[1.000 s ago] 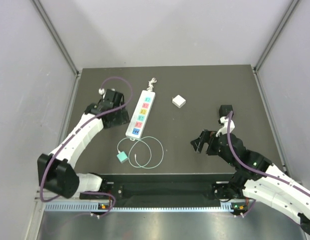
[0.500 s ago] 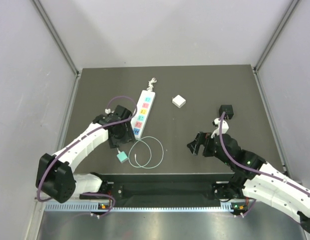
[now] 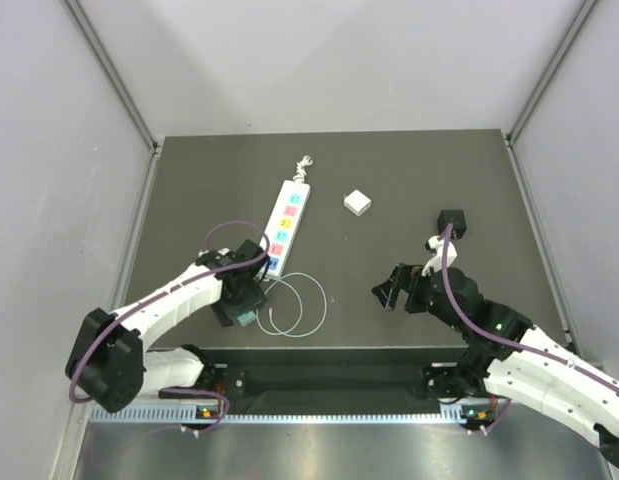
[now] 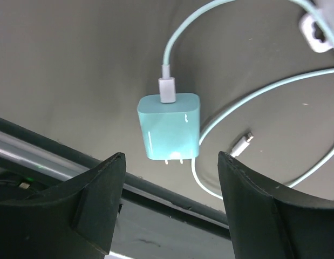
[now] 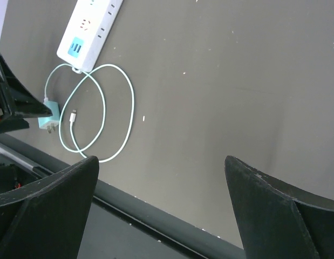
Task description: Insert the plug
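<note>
The teal plug [image 4: 169, 127] lies flat on the dark table near its front edge, prongs toward the edge, with a thin white cable [image 4: 180, 32] plugged into its back. In the top view only a bit of the plug [image 3: 246, 318] shows under my left gripper [image 3: 237, 305]. In the left wrist view my left gripper [image 4: 170, 159] is open and hovers over the plug, fingers either side and not touching it. My right gripper [image 3: 394, 292] is open and empty over bare table at the right, also in its wrist view [image 5: 161, 162].
The long white power strip [image 3: 282, 228] with coloured sockets lies just beyond the plug, and shows in the right wrist view [image 5: 91, 24]. The cable loops [image 3: 301, 305] beside the plug. A small white square block [image 3: 357, 202] sits farther back. The table's front edge [image 4: 156, 189] is close.
My left arm swung from beside the power strip back toward the near edge and now sits over the plug. My right gripper shifted slightly left.
</note>
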`<state>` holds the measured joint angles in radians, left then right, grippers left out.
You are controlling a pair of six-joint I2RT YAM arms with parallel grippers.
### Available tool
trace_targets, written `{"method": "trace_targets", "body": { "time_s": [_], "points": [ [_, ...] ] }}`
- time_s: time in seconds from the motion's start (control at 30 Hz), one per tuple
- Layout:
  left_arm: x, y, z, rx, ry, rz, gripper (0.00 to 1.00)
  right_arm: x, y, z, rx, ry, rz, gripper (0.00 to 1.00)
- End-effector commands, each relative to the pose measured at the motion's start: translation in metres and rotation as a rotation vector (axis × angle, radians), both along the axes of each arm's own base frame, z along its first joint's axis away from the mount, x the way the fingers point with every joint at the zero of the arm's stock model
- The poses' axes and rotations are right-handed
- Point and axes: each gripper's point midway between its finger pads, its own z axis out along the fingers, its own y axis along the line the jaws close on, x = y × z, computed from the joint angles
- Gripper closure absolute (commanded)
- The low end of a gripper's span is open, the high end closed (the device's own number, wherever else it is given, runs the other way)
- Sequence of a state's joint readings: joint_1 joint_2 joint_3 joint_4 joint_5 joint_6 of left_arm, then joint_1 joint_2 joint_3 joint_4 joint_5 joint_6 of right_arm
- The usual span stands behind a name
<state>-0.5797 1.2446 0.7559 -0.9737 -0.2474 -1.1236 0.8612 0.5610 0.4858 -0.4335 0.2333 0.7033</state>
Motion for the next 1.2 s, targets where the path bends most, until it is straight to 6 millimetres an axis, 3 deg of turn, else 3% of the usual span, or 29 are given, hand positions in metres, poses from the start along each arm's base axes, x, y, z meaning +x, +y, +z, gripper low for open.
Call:
{"method": "trace_targets", "body": {
  "time_s": [0.0,0.13,0.37,0.5,0.53,0.6,0.67,0.87,1.03,1.07,1.17],
  "points": [
    [0.006,-0.008,-0.002,-0.071,-0.080,0.064,0.27,0.003,0.006,0.016,0.045,-0.047,0.014,0.00],
    [0.007,-0.008,-0.020,-0.049,-0.051,0.041,0.29,0.001,0.007,0.016,0.051,-0.042,0.018,0.00],
    [0.012,0.003,-0.028,0.058,-0.008,0.004,0.35,0.000,0.004,0.014,0.047,-0.036,0.011,0.00],
    [0.019,-0.001,-0.022,0.056,-0.029,-0.072,0.68,-0.002,0.002,0.014,0.036,-0.026,0.010,0.00],
    [0.021,-0.003,-0.018,0.050,-0.032,-0.088,0.83,-0.002,0.002,0.015,0.035,-0.025,0.010,0.00],
    [0.024,-0.005,-0.003,0.055,-0.036,-0.147,1.00,-0.001,-0.001,0.019,0.035,-0.030,0.000,0.00],
    [0.029,-0.007,0.015,0.071,-0.063,-0.238,1.00,-0.003,-0.001,0.024,0.036,-0.029,0.005,0.00],
    [0.051,-0.038,0.092,0.111,-0.279,-0.493,1.00,-0.005,0.011,0.103,0.096,-0.103,0.080,0.01],
    [0.044,-0.094,0.130,-0.020,-0.436,-0.753,1.00,-0.009,0.025,0.132,0.093,-0.132,0.178,0.02],
    [0.041,-0.115,0.139,-0.063,-0.495,-0.847,1.00,-0.007,0.030,0.138,0.095,-0.132,0.191,0.03],
    [0.026,-0.143,0.153,-0.136,-0.589,-1.000,1.00,-0.009,0.046,0.149,0.103,-0.126,0.263,0.08]
  ]
}}
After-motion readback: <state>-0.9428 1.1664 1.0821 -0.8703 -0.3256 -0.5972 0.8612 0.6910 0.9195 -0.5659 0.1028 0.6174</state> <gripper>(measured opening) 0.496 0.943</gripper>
